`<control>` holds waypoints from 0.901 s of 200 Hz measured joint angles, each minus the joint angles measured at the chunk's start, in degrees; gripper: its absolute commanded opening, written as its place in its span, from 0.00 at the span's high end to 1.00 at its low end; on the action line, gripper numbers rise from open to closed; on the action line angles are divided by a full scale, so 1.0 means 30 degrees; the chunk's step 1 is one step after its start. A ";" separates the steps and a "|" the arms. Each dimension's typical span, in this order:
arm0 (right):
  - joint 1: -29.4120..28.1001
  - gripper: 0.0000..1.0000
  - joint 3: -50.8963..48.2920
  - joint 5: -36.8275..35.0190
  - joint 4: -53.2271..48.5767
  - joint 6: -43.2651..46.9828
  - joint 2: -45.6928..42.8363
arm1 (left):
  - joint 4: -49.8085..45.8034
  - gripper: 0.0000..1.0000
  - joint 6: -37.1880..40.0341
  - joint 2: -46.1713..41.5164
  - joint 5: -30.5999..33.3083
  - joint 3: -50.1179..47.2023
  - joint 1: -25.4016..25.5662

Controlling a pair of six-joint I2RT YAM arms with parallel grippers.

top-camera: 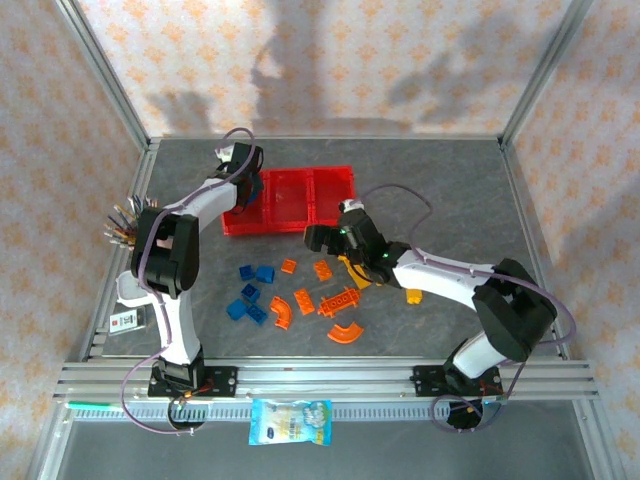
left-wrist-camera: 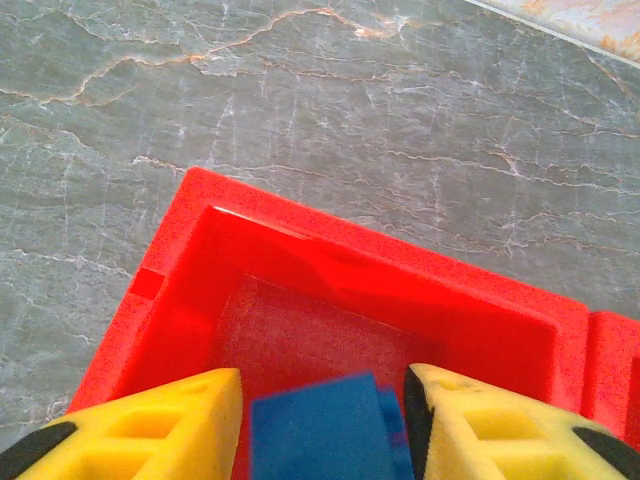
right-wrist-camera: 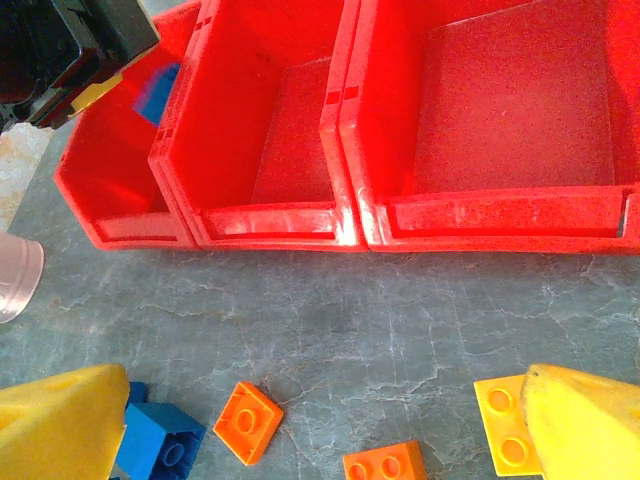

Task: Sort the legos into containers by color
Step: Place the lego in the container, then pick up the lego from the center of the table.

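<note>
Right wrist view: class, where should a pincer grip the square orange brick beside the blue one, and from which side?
Likely from straight above: the orange brick lies flat, hollow underside up. Close on two opposite side walls, jaws turned to match its diagonal pose; the blue brick crowds its left.

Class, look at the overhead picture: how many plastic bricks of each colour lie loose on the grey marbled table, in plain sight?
Blue plastic bricks: 5
Orange plastic pieces, square, curved and one long strip: 6
Yellow plastic brick: 1
Total: 12, not counting any hidden under the right arm.
</note>
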State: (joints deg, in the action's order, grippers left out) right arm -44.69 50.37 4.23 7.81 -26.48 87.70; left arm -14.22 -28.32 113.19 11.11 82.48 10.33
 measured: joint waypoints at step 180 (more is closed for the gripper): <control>-0.0299 0.00 -0.1209 0.1719 -0.1319 0.0255 -0.1829 | -0.1260 0.44 0.0393 -0.9748 -0.2994 -0.7737 0.2135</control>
State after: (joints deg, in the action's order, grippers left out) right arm -45.58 46.74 9.39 3.86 -25.71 82.21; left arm -18.00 -27.14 83.94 2.13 59.27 16.73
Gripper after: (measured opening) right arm 0.996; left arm 0.556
